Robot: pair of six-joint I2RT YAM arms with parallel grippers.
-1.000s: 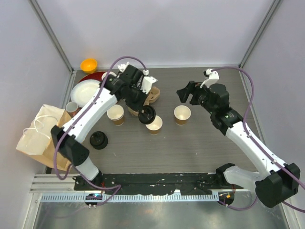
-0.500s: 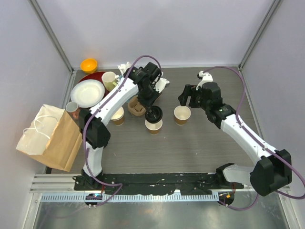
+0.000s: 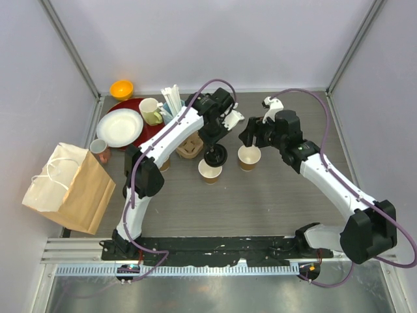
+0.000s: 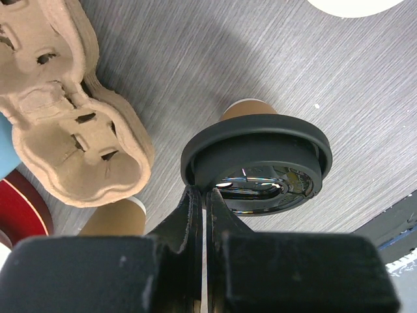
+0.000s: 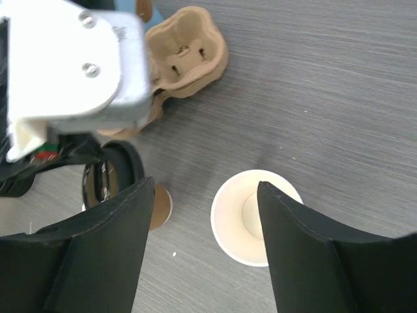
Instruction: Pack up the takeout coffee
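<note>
Three open kraft takeout coffee cups stand mid-table. The left cup (image 3: 161, 163) is half hidden by my left arm, with the middle cup (image 3: 210, 171) and the right cup (image 3: 249, 157) beside it. My left gripper (image 3: 214, 145) is shut on the rim of a black lid (image 3: 215, 156), which it holds tilted just above the middle cup (image 4: 248, 109). In the left wrist view the lid (image 4: 257, 163) is pinched at its near edge. My right gripper (image 3: 251, 137) stands open above the right cup (image 5: 255, 216), whose cream inside shows between the fingers (image 5: 98, 254).
A cardboard cup carrier (image 3: 189, 147) lies behind the cups. At the left edge a brown paper bag (image 3: 68, 188) stands. Back left are a white plate (image 3: 120, 127), a yellow-green mug (image 3: 150, 111), an orange bowl (image 3: 121, 88) and a cup of white sticks (image 3: 172, 101).
My left arm has swung right, carrying the black lid over the middle cup. My right gripper has come down and left over the right cup, its jaws somewhat narrower.
</note>
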